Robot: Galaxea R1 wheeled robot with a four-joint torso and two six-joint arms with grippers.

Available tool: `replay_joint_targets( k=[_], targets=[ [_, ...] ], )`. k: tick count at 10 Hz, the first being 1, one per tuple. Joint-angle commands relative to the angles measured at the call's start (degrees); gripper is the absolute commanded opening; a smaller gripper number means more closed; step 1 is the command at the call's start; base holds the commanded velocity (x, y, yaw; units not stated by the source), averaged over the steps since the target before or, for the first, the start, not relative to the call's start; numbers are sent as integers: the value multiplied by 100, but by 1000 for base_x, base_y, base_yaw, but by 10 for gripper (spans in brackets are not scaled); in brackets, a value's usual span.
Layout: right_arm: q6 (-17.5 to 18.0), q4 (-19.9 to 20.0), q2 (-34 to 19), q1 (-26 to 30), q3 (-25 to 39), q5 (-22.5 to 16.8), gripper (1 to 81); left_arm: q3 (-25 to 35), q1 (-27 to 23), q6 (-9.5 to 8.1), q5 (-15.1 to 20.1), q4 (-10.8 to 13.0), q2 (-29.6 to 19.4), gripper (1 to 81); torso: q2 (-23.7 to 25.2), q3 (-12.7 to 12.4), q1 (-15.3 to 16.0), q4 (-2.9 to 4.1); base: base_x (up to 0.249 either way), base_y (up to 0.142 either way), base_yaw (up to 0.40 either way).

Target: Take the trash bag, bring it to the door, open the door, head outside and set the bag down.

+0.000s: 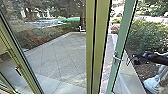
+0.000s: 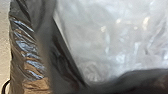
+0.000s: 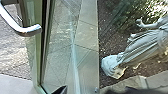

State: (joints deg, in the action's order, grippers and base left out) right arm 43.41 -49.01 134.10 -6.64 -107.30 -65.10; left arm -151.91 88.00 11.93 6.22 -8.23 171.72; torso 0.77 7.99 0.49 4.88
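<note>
One glass door (image 1: 125, 32) looks ajar; right gripper (image 1: 135, 59) near handle (image 3: 28, 31); trash bag (image 2: 27, 50) close at left wrist. Can't tell whether left gripper grips anything. Ease door wider, steadily, bag clear of frame (image 1: 101, 37).

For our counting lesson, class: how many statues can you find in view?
1. The pale statue is outside, on the dark soil bed beside the paving. The bushes could hide others.

Sunlit paving (image 1: 57, 55) beyond green-framed glass.
</note>
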Motion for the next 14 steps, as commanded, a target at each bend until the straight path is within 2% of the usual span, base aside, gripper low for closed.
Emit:
replay_joint_targets(
  k=[1, 2, 3, 4, 5, 7, 9, 10, 12, 14],
  targets=[
    [-535, -2255, -187, 783, 228, -557, 811, 47, -120, 37, 459, 32, 21, 10, 0, 0, 0, 0, 0, 0, 0],
    [-544, -2806, -293, 677, 220, -565, 811, 47, -112, 37, 459, 23, 21, 10, 0, 0, 0, 0, 0, 0, 0],
    [-544, -3133, -381, 598, 193, -548, 811, 47, -104, 37, 459, 14, 12, 10, 0, 0, 0, 0, 0, 0, 0],
    [-658, -3651, -539, 501, 123, -478, 811, 38, -94, 37, 459, 5, 12, 10, 0, 0, 0, 0, 0, 0, 0],
    [-834, -3941, -697, 431, 79, -399, 811, 47, -86, 37, 459, -3, 21, 10, 0, 0, 0, 0, 0, 0, 0],
    [-999, -4073, -925, 431, -131, 57, 811, 47, -77, 29, 468, -20, 39, 10, 0, 0, 0, 0, 0, 0, 0],
    [-1344, -4126, -1031, 404, -317, 542, 811, 47, -68, 11, 468, -30, 65, 10, 0, 0, 2, 0, 0, 0, 0],
    [-1485, -4126, -1023, 404, -615, 841, 811, 47, -68, 2, 468, -30, 91, 10, 0, 0, 2, 0, 0, 0, 0],
    [-1529, -4108, -996, 448, -1116, 1280, 811, 38, -68, -7, 459, -21, 162, 10, 0, 0, 2, 0, 0, 0, 0],
    [-1668, -4064, -1005, 510, -1370, 1455, 811, 29, -76, -7, 468, -21, 214, 10, 0, 0, 2, 0, 0, 0, 0]
  ],
)
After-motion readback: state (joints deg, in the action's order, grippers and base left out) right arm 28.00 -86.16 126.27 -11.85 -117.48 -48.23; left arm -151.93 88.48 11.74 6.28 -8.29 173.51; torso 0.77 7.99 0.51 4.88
